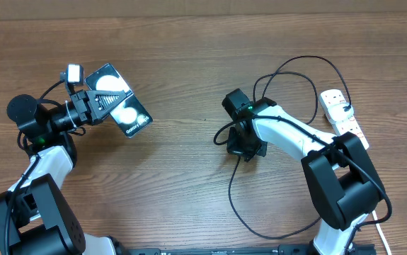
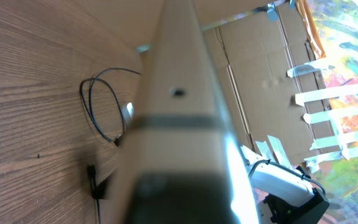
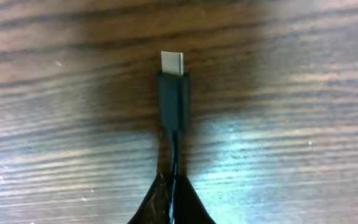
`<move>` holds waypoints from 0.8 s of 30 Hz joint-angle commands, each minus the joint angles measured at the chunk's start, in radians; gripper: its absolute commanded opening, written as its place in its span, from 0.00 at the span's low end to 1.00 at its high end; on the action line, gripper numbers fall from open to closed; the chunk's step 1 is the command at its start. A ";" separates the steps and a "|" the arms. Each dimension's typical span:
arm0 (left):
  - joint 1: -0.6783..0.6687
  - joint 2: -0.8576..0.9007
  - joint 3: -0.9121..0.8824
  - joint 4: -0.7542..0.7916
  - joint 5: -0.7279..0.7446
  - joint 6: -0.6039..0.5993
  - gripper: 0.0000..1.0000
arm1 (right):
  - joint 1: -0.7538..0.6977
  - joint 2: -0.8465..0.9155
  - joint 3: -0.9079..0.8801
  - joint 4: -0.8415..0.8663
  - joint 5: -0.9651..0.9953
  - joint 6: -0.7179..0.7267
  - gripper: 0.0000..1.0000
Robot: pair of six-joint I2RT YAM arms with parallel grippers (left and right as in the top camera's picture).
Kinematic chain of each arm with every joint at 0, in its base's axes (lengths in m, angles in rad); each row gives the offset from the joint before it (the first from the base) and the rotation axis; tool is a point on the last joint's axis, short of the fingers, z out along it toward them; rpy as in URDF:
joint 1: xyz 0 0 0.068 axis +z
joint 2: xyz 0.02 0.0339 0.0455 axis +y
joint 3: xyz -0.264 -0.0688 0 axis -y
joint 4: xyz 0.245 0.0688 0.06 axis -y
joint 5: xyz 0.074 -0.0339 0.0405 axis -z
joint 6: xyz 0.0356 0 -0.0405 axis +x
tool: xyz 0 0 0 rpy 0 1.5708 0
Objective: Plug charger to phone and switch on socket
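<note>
**A:** Plugging-in step, I'd say. Left claw (image 1: 93, 106) is clamped on the phone (image 1: 118, 99) and holds it tilted off the surface (image 1: 182, 198), out at ten o'clock.

**B:** And the right claw (image 1: 245, 147), near centre, is pinched shut on the charger (image 3: 174, 102), just behind its end. It's a small black moulded body, flat silvery tip pointing to twelve in the wrist view.

**A:** Thin, limp cable, lying in loose loops. The phone's a glossy slab with white circles printed on it.

**B:** Next, I reckon, tip and port must meet squarely; they're well apart now. The socket (image 1: 343, 117), white with red switches, waits at three o'clock, untouched.
</note>
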 commanded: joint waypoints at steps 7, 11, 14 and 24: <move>-0.042 -0.002 0.026 0.005 0.017 -0.014 0.04 | -0.003 -0.085 0.084 -0.177 -0.230 -0.302 0.04; -0.098 -0.002 0.027 0.006 0.017 -0.013 0.04 | 0.018 -0.250 0.091 -0.211 -0.438 -0.434 0.04; -0.135 -0.002 0.036 0.016 0.016 -0.008 0.04 | 0.055 -0.336 0.091 -0.264 -0.444 -0.435 0.04; -0.238 -0.002 0.068 0.017 -0.014 0.059 0.04 | 0.263 -0.398 0.091 -0.267 -0.471 -0.398 0.04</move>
